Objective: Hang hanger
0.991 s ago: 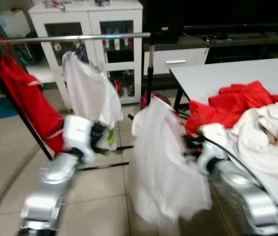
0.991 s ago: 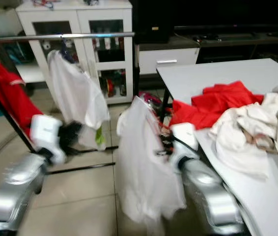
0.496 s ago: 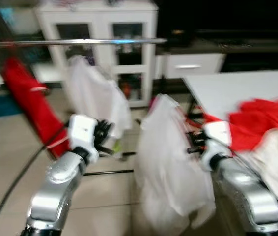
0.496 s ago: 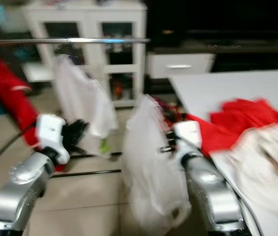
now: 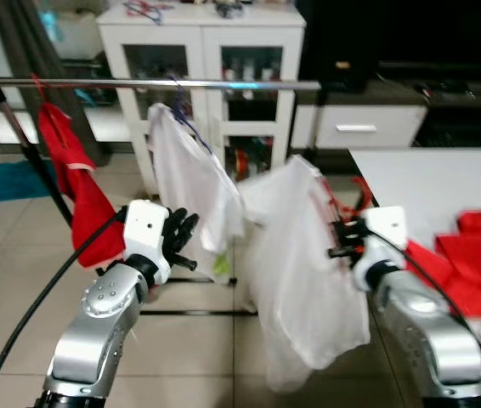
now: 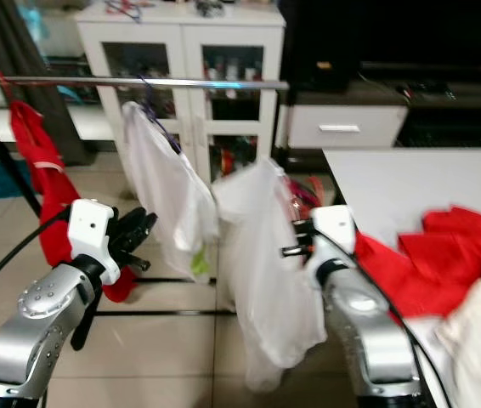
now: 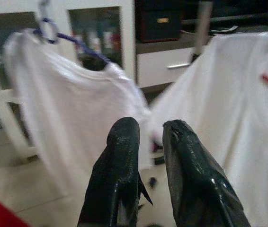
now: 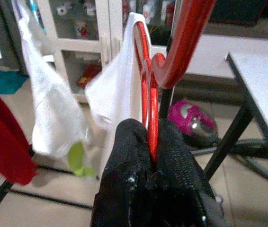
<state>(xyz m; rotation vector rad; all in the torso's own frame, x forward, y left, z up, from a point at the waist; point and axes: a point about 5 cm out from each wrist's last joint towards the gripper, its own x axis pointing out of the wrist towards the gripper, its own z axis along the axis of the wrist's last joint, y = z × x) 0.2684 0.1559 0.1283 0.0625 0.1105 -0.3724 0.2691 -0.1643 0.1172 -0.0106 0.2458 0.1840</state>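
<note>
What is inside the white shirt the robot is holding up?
A red hanger sits inside the white shirt; the right tool pinches it just below the hook. Most of the hanger's arms are covered by the cloth.

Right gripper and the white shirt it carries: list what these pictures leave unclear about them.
- Right gripper: shut on the red hanger; in the eye views the held white shirt covers most of that hanger.
- Hanger hook: cut off by the right wrist view's upper edge.
- Held shirt's hem: blurred in the left eye view.
- Gap between hook and rail: not judgeable.
- Left gripper: fingers nearly together, empty.
</note>
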